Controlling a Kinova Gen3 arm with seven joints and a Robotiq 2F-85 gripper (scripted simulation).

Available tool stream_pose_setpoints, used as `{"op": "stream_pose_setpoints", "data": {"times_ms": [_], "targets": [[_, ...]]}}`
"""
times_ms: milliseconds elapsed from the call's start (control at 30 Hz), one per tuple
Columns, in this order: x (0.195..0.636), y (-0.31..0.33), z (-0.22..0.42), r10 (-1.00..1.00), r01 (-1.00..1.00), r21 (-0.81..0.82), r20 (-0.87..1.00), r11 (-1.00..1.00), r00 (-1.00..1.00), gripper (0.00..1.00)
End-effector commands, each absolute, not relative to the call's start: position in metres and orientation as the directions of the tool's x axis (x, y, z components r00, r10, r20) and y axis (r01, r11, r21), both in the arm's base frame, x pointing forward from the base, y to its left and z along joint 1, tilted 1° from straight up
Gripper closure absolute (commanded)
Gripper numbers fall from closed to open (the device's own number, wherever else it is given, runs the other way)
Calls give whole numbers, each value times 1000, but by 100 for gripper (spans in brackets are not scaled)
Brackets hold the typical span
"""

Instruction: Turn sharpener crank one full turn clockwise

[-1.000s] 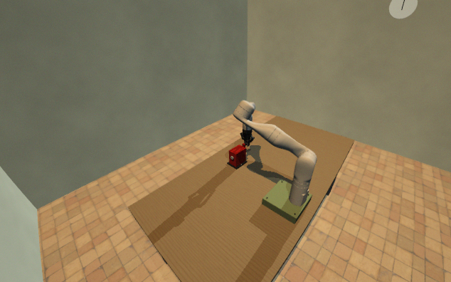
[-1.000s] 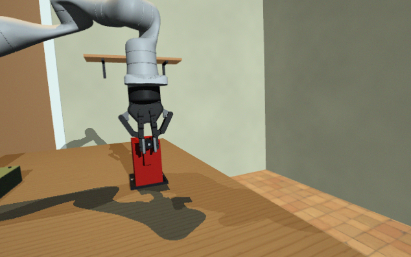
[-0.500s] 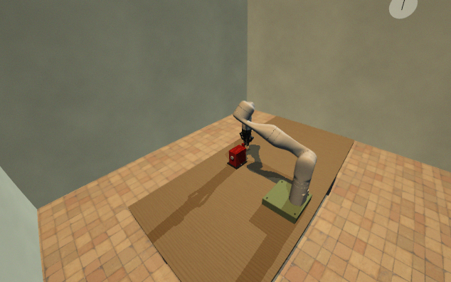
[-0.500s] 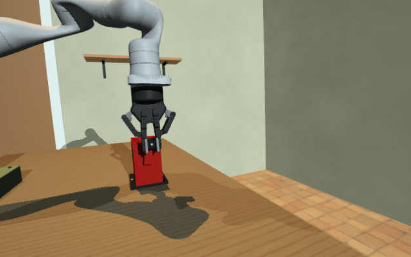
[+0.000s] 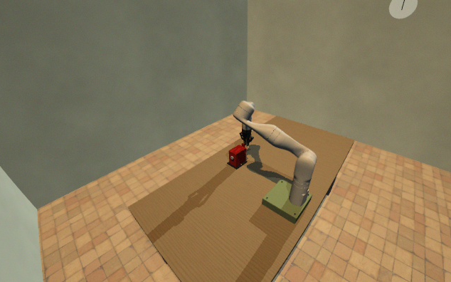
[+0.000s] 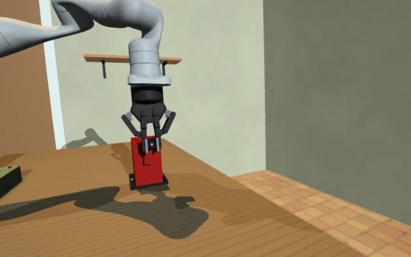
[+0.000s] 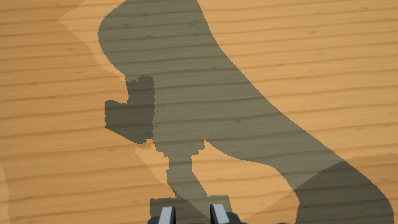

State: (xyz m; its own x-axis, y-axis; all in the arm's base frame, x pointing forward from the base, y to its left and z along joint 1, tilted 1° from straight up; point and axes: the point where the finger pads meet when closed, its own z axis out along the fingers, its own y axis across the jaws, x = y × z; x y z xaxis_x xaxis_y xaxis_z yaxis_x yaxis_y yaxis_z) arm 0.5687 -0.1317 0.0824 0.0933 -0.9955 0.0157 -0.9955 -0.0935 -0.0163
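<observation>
- Gripping the crank knob [image 6: 152, 144], your tool [image 6: 151, 148] points straight down, fingers narrowed on it from both sides.
- You can barely make out the knob; the wrist view shows only fingertips and shadow.
- Your red pencil sharpener [image 6: 146, 163] stands on the counter [image 6: 74, 182], directly behind the tool, knob near its top.

Red upright sharpener [image 6: 147, 165] on its black base; knob [image 6: 152, 143] near the top.
</observation>
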Motion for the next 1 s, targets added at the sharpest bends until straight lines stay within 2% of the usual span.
{"op": "stream_pose_setpoints", "data": {"times_ms": [0,500,533,967], "targets": [[569,-133,83,-996,-996,-14,16,-88,88,100],[569,-133,83,-996,-996,-14,16,-88,88,100],[569,-133,83,-996,-996,-14,16,-88,88,47],[569,-133,83,-996,-996,-14,16,-88,88,47]]}}
